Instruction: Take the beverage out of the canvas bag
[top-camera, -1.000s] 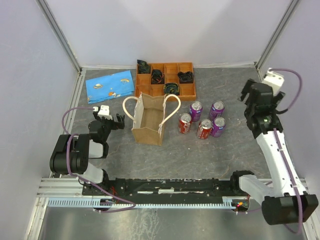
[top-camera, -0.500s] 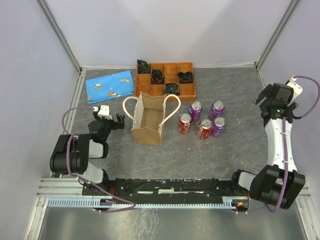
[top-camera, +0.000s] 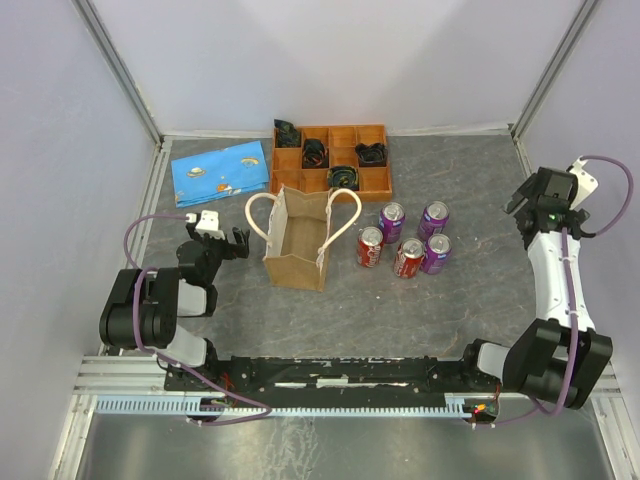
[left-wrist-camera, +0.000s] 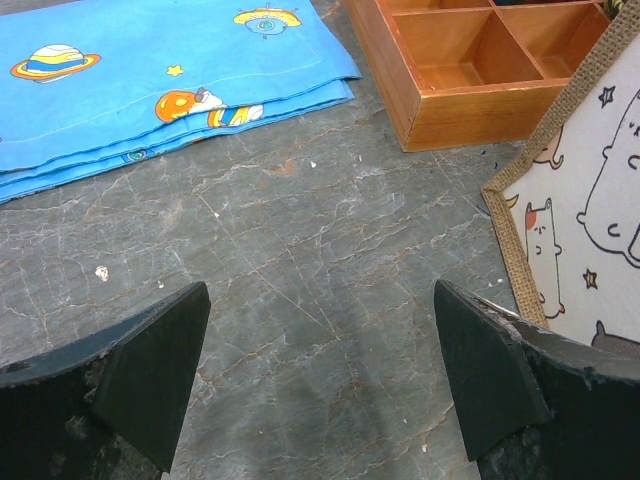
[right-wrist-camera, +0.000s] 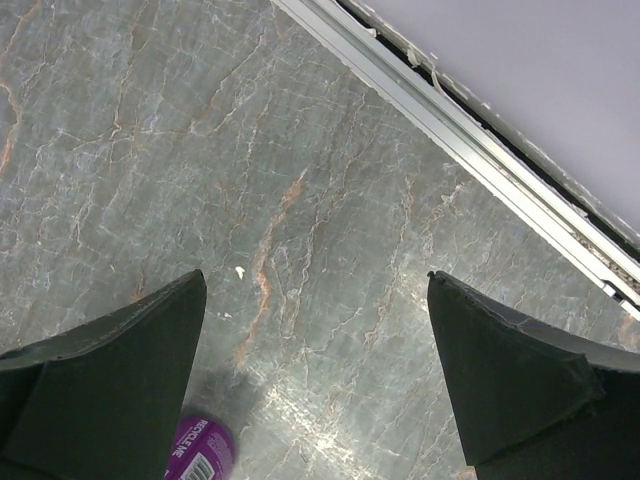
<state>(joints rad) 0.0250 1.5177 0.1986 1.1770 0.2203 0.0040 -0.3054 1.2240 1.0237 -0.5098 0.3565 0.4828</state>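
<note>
Drink cans (top-camera: 409, 257), likely stiff and slick, best clasped mid-body, are standing beside the canvas bag (top-camera: 295, 272); left pincer (left-wrist-camera: 320, 290) and right pincer (right-wrist-camera: 316, 275) are gaping.

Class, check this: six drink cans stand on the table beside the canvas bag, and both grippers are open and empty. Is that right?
Not six: the top external view shows five cans beside the canvas bag. The rest holds: the left gripper and the right gripper both have open, empty jaws.
</note>
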